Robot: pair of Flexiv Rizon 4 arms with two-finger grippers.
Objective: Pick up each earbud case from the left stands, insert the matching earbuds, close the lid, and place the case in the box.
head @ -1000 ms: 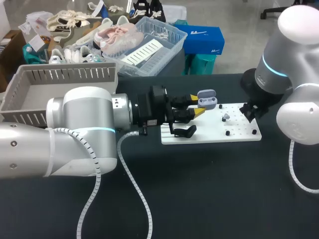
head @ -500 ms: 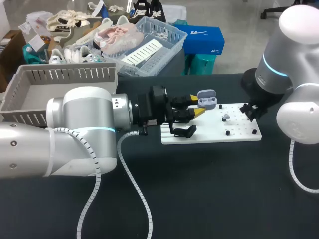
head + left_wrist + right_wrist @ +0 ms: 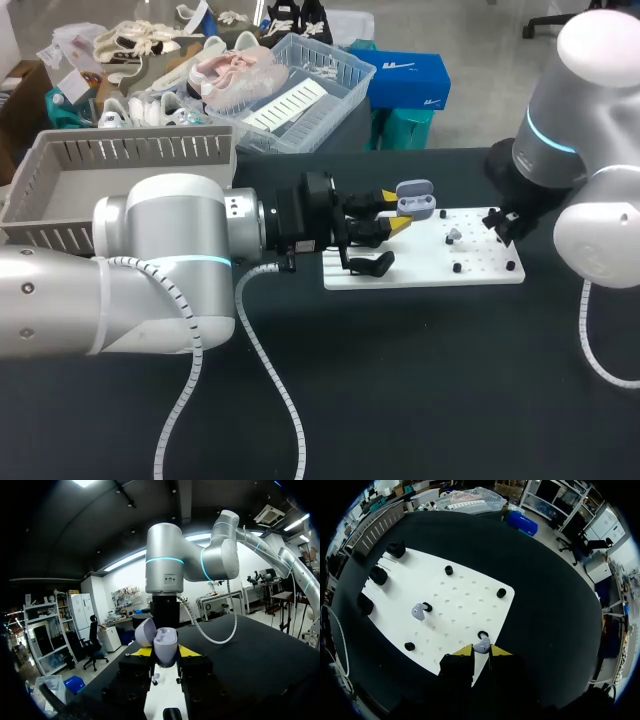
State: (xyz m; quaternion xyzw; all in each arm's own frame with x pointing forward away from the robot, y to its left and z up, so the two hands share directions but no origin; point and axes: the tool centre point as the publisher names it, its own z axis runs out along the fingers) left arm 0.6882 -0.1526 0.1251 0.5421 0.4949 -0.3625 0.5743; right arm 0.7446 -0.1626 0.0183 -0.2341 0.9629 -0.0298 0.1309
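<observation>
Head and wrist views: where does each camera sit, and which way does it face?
Head: above, behind; looks down on table; left arm, right arm show.
Left wrist: looks past left gripper, shut on case, toward right arm.
Right wrist: looks down on board; right gripper shows.
Shared: head and right wrist show the board.

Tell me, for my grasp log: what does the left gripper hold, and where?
The left gripper holds the open earbud case by its base's two sides.
</observation>
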